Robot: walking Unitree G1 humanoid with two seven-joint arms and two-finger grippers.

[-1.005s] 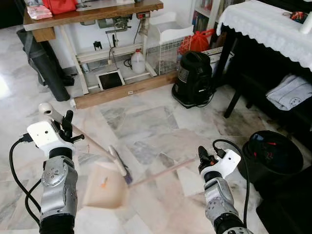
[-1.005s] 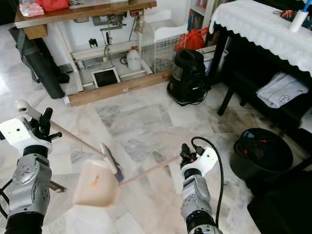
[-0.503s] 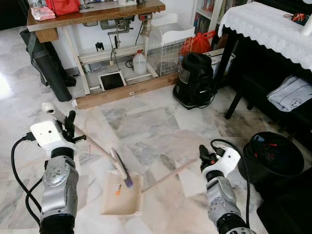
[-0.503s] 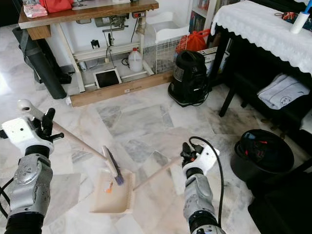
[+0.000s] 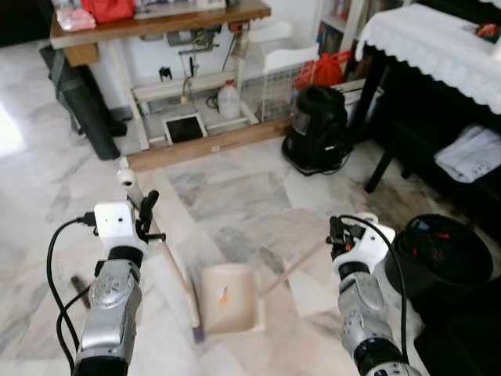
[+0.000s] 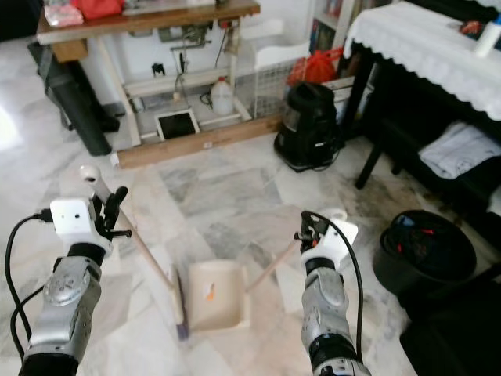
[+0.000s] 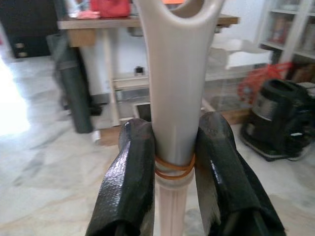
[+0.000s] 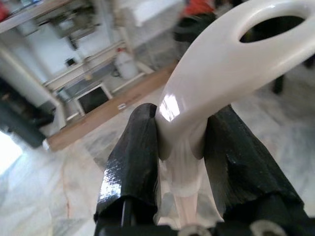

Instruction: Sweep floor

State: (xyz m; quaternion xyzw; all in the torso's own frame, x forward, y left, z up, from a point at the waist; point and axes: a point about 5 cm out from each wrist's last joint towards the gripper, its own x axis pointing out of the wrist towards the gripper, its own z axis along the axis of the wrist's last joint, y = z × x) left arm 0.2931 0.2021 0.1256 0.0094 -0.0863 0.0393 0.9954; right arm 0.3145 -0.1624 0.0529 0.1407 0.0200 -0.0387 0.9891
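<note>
Left gripper (image 7: 174, 162) is clamped hard on the broom (image 5: 168, 262) handle, both black fingers (image 7: 129, 177) pressed to its sides just above an orange rubber band (image 7: 173, 168), with the handle's looped end sticking out past the fingertips. From that grip the pale stick slants down and away to the brush head (image 6: 181, 307), which sits on the marble floor (image 5: 227, 196) right by the left side of the dustpan (image 5: 230, 298). Right gripper (image 8: 184, 147) is clenched on the dustpan's own long handle (image 5: 291, 269), close under its white loop, and that handle runs down from the grip toward the robot's left to the pan. The cream pan lies flat on the floor between the two arms, and there's a small orange scrap (image 5: 223, 295) sitting inside it. Beyond both grippers stands a wooden table (image 5: 164, 19) with a white jug (image 5: 228, 100) beneath it. A black vacuum (image 5: 319, 129) is ahead of the right gripper, and a black bin (image 5: 442, 254) sits just off to its right.
</note>
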